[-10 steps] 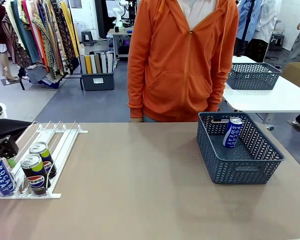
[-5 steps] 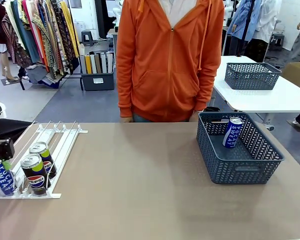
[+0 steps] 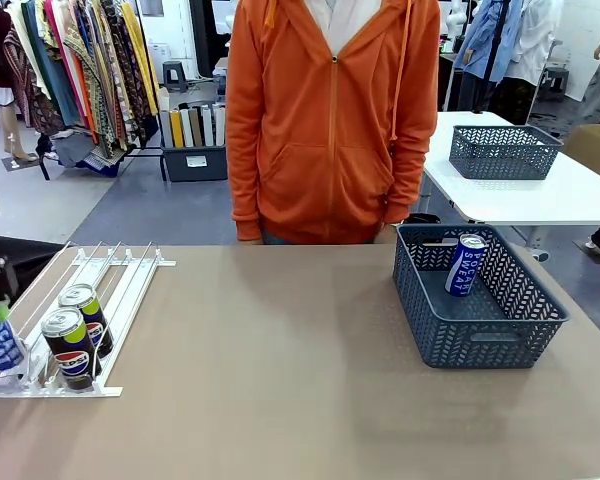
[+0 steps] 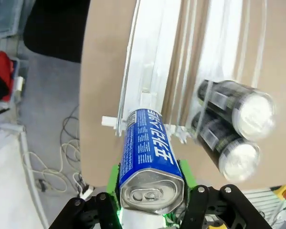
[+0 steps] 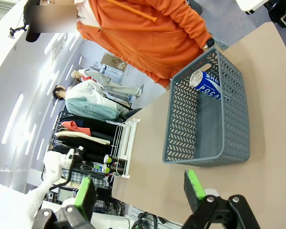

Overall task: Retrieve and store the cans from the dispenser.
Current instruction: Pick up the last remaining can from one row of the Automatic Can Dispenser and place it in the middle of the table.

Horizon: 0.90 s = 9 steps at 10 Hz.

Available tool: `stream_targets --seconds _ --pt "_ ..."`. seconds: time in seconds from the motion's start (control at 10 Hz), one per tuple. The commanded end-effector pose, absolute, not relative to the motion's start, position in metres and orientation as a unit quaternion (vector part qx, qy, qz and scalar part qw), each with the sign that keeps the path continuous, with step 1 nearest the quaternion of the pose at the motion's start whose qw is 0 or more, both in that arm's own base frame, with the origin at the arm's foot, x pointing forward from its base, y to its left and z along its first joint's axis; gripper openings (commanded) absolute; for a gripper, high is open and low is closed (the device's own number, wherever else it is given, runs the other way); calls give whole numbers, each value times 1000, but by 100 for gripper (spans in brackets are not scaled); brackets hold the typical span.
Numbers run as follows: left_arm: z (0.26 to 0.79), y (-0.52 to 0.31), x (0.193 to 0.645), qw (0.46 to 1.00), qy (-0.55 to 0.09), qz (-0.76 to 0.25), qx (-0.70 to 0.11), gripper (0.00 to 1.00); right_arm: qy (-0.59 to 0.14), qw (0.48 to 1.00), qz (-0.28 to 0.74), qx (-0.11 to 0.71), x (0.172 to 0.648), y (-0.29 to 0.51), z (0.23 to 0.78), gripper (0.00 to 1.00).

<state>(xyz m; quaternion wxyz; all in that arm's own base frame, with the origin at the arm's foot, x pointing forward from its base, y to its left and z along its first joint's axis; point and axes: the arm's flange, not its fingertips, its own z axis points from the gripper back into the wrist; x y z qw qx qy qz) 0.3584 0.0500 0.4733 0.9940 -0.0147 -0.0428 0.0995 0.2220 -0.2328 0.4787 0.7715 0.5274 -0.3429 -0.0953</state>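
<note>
Left jaws clamp the blue can (image 4: 148, 143) near its top, its base down by the dispenser's (image 4: 152, 62) end rail. Pulled off crooked, it might catch that rail or slip free. Two black cans (image 4: 233, 107) stand just beside. Right jaws gape empty.

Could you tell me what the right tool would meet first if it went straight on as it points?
Probably something beyond the table, as it points almost level, well above the tabletop; depth is unclear.
</note>
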Motion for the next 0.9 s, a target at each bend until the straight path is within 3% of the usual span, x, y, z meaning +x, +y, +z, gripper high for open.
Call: stream_targets --seconds 0.0,0.3,0.4,0.5,0.6,0.8 --pt "547 53 327 992 -100 71 -24 0 -357 765 -87 529 224 -233 481 100" --pt "607 63 277 982 -171 -27 -72 0 -357 765 -87 529 224 -233 481 100" --pt "608 72 274 977 -191 1 -95 0 -357 765 -87 529 224 -233 481 100" --pt "603 81 273 977 -183 36 -102 0 -357 765 -87 529 224 -233 481 100" --pt "620 61 269 982 -179 5 -55 0 -357 765 -87 529 224 -233 481 100" --pt "620 61 269 982 -179 5 -55 0 -357 765 -87 529 224 -233 481 100"
